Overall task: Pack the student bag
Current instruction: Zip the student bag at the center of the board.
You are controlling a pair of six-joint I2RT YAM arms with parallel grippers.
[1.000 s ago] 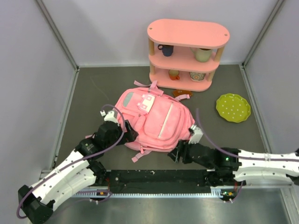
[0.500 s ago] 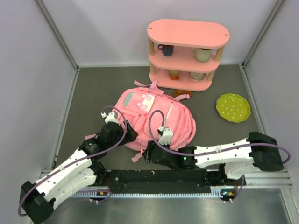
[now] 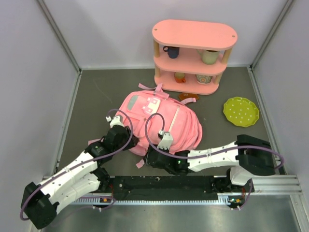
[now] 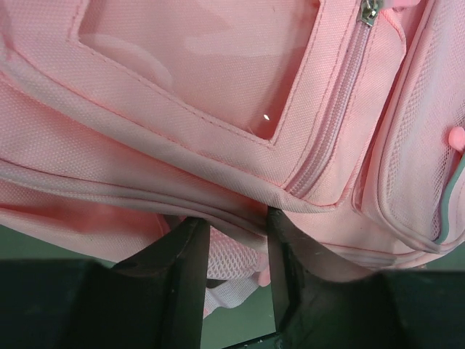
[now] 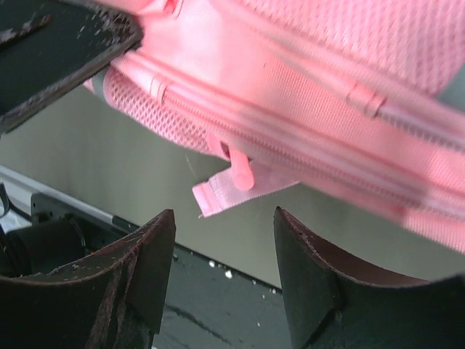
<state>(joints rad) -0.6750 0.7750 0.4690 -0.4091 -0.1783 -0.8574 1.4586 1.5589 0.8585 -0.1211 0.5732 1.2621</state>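
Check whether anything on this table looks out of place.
One thing: a small flat brown item lies on the grey table between the pink three-tier shelf and the soft pink backpack, partly under a strap.

The dark grey tabletop [image 3: 101, 92] carries the pink student bag [image 3: 159, 123], lying flat at its middle. A pink three-tier shelf [image 3: 193, 34] stands at 1 o'clock, with a small brown piece [image 3: 186, 96] just before its foot. A green dotted plate [image 3: 241, 111] lies at 3 o'clock.

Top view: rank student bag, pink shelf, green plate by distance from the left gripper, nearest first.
1. student bag: mid-table, right at the left gripper.
2. pink shelf: at the back, right of centre.
3. green plate: far right.
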